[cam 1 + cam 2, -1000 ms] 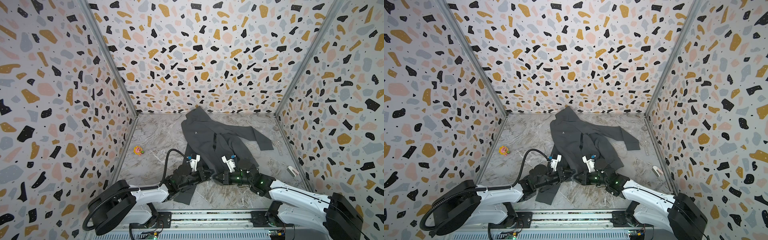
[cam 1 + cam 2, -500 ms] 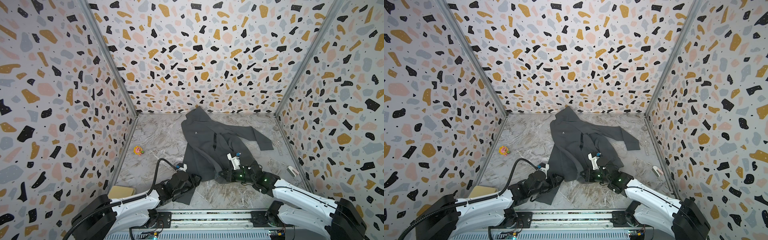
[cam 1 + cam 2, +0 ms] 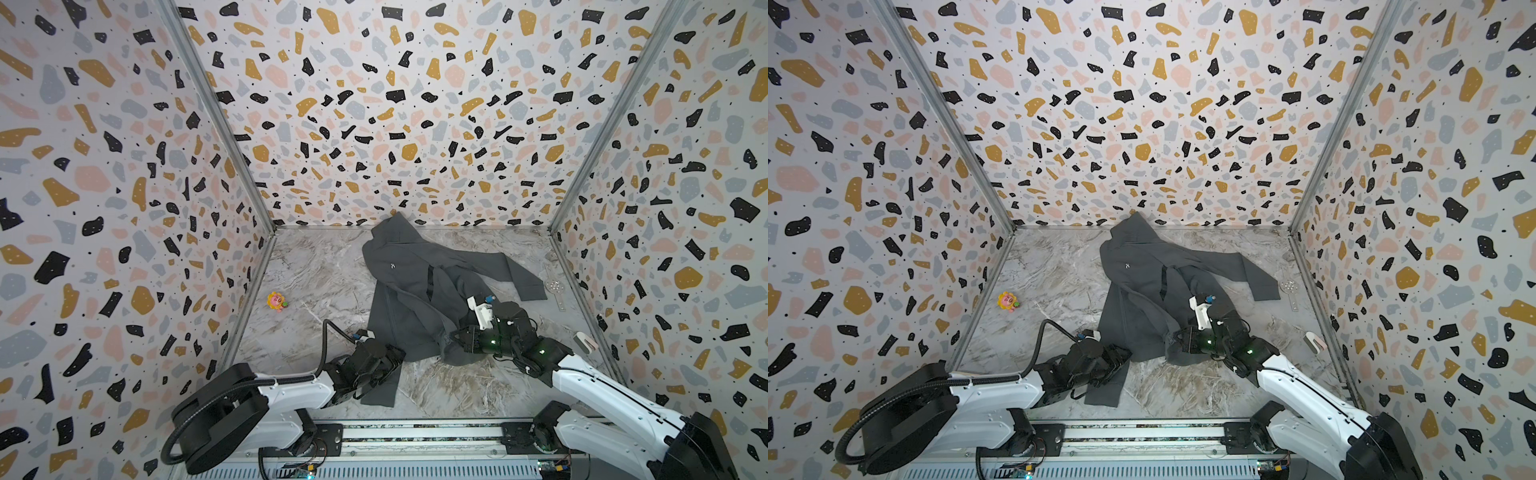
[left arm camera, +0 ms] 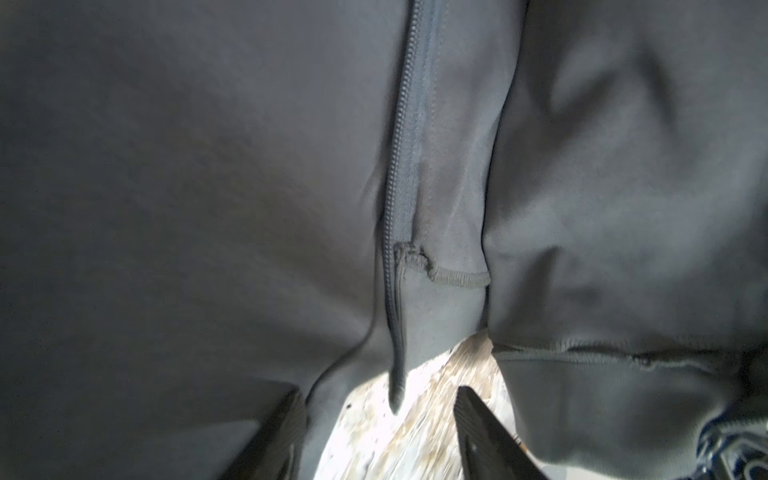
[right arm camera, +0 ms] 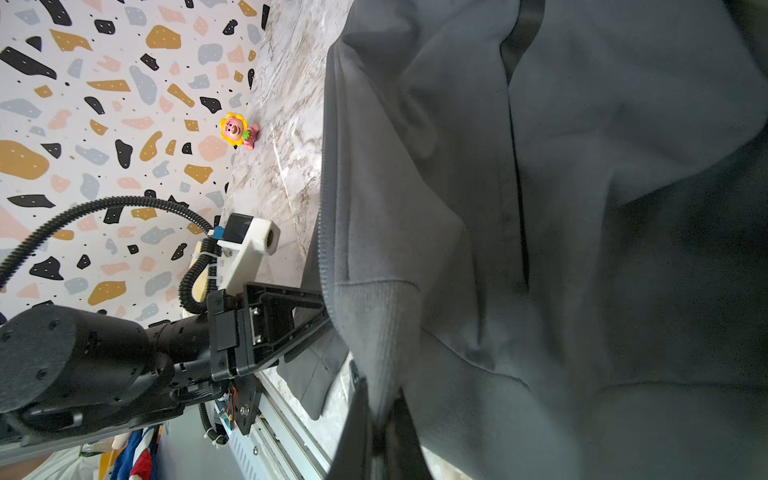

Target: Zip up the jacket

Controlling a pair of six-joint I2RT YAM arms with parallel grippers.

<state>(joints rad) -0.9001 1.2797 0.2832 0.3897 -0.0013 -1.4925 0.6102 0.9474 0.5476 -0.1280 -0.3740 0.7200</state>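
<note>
Jaws: left gripper spread, right gripper pinching the jacket hem | jacket on table, hem toward us | zipper tape end sits between left jaws, running lengthwise away; we judge left arm nearer.

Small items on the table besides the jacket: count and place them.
4: a yellow flower toy near the left wall; a clear perforated piece by the right wall; a white-and-pink piece nearer, same wall; a pale yellow block at the front left, behind the left arm. The jacket may hide more.

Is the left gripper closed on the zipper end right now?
No, the left wrist view shows the left gripper open, the zipper end of the jacket loose between its separated fingers.
</note>
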